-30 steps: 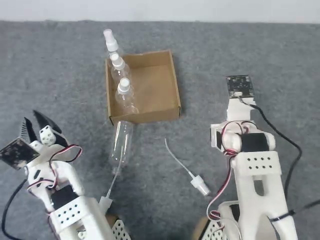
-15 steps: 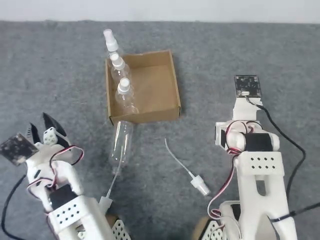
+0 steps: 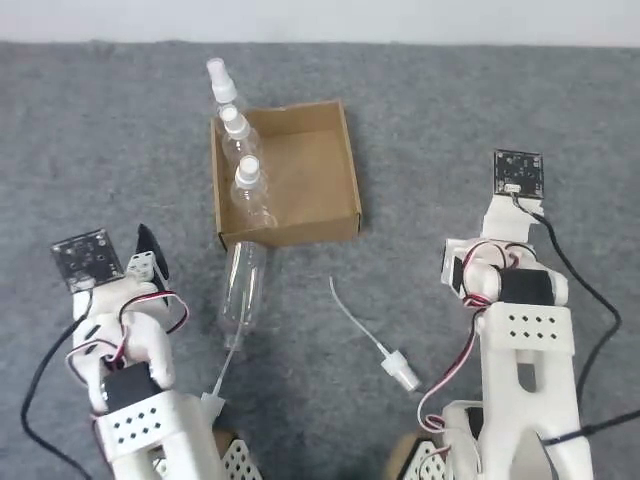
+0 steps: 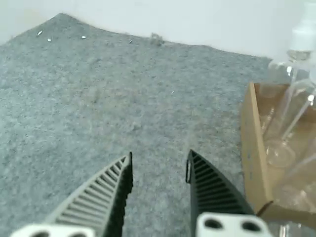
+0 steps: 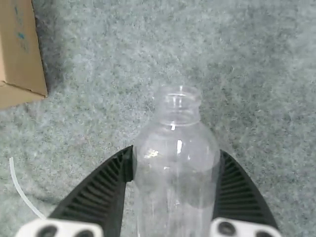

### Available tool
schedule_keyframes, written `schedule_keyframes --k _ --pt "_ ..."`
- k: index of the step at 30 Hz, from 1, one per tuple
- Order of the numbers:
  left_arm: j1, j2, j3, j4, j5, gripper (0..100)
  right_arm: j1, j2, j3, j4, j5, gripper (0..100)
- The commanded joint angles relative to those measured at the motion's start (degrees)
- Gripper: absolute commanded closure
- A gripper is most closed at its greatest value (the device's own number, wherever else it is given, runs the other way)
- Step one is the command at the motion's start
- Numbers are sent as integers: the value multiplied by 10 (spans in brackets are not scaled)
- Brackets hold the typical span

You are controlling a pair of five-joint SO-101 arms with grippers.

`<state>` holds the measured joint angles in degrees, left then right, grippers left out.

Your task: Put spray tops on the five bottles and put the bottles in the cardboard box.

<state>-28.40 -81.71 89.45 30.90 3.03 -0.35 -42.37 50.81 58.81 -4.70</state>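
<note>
Right gripper (image 5: 176,155) is clenched on an uncapped bottle (image 5: 177,123), open neck pointing away from the wrist, held over the worktop (image 3: 120,130) to the right of the cardboard box (image 3: 290,236). Left gripper (image 4: 159,157) is released with nothing between the fingers, hanging over bare felt left of the box.

Progress, as a judgement: roughly half.
- Two capped bottles stand inside the box along its left wall: the middle bottle (image 3: 236,135) and the near bottle (image 3: 250,192).
- A third capped bottle (image 3: 220,85) stands at the far left corner. Can't tell if it is inside or just behind the wall.
- A fourth bottle (image 3: 243,285) lies on its side just in front of the box, no top screwed on.
- One loose spray top (image 3: 213,403) lies near the left arm's base, its tube running toward that bottle's mouth. Can't tell whether the tube is in the neck.
- A second loose spray top (image 3: 401,370) lies between the arms, its tube (image 3: 350,310) trailing toward the box, apart from everything.

Left to do: top on the held bottle, top on the lying one, both into the box, maybe the corner one too.

Surface: grey felt-like cover over the whole worktop, some lint specks. A plain pale wall (image 3: 400,20) runs along the far edge.
</note>
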Motion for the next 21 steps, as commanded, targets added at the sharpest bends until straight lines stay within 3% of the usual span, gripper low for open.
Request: schedule_keyframes --k 1,10,21 --pt "5 -8 -105 94 -41 832 8 -22 -8 -18 -7 826" --pt "74 -4 -256 355 -152 830 8 -27 25 -63 -6 826" --pt "156 -3 -260 476 -188 829 8 -25 25 -63 -4 825"
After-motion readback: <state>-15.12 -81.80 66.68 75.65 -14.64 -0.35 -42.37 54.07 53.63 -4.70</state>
